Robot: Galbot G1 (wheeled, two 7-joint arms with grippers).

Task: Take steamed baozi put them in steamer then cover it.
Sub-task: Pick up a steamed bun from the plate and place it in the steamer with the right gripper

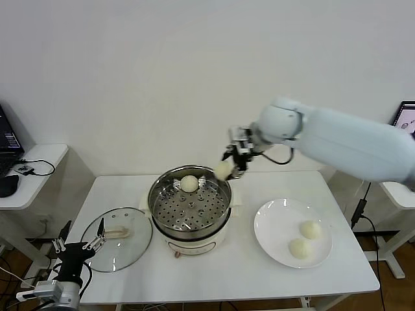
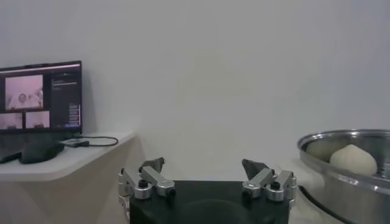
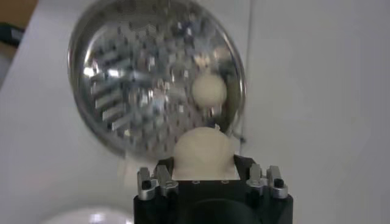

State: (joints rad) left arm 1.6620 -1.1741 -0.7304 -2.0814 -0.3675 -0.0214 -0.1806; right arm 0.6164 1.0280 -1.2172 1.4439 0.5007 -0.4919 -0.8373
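My right gripper (image 1: pixel 228 167) is shut on a pale steamed baozi (image 1: pixel 222 171), held just above the far right rim of the steamer (image 1: pixel 155 194). In the right wrist view the baozi (image 3: pixel 203 145) fills the space between the jaws of the gripper (image 3: pixel 206 161), over the edge of the steamer's perforated tray (image 3: pixel 122 79). One baozi (image 1: pixel 189 184) lies on the tray at the far side, seen too as the baozi (image 3: pixel 209 89). Two more baozi (image 1: pixel 310 229) (image 1: pixel 300 248) rest on the white plate (image 1: pixel 272 220). My left gripper (image 1: pixel 81 238) hangs open at the table's front left corner.
The glass lid (image 1: pixel 120 236) lies flat on the table to the left of the steamer, beside my left gripper (image 2: pixel 204 167). A side desk with a monitor (image 2: pixel 41 97) stands to the left. The steamer rim (image 2: pixel 341 176) and a baozi (image 2: pixel 352 159) show in the left wrist view.
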